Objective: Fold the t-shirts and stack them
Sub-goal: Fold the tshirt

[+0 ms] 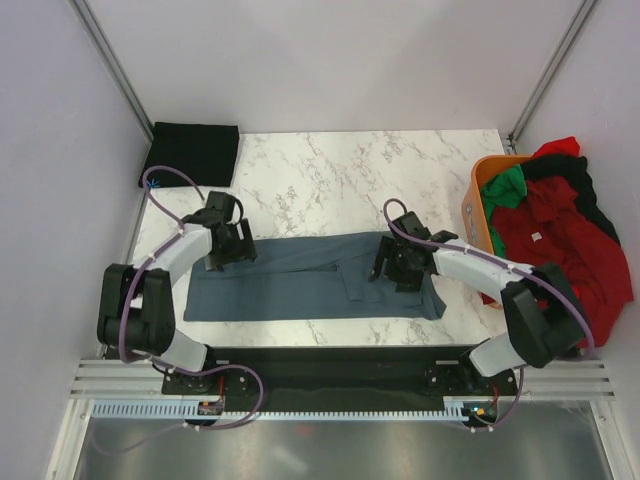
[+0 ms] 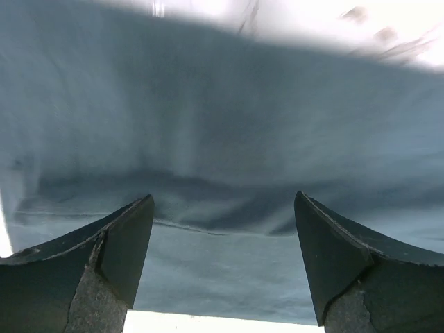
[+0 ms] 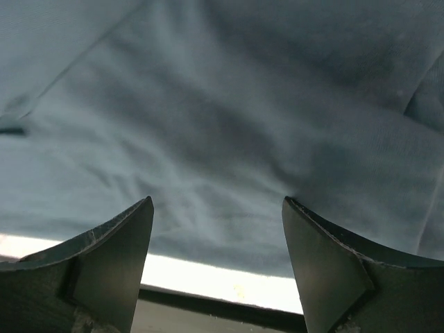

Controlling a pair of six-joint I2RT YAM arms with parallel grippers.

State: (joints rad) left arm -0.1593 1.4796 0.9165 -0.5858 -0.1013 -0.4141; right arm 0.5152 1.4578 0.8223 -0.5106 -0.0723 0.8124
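A slate blue-grey t-shirt (image 1: 300, 280) lies folded into a long flat band across the near part of the marble table (image 1: 340, 180). My left gripper (image 1: 228, 250) hovers over the band's left end, jaws open, nothing between them; its wrist view shows blue cloth (image 2: 222, 139) with white marble at the top and bottom. Over the right end stands my right gripper (image 1: 398, 268), also open and empty, with the same cloth (image 3: 229, 125) beneath it. A black t-shirt (image 1: 192, 153) lies folded at the far left corner. Red, green and black t-shirts (image 1: 560, 235) are heaped in and over the orange basket (image 1: 482, 195).
The orange basket stands at the table's right edge with clothes spilling off it. White walls and frame posts close in the table on three sides. The black rail with both arm bases runs along the near edge.
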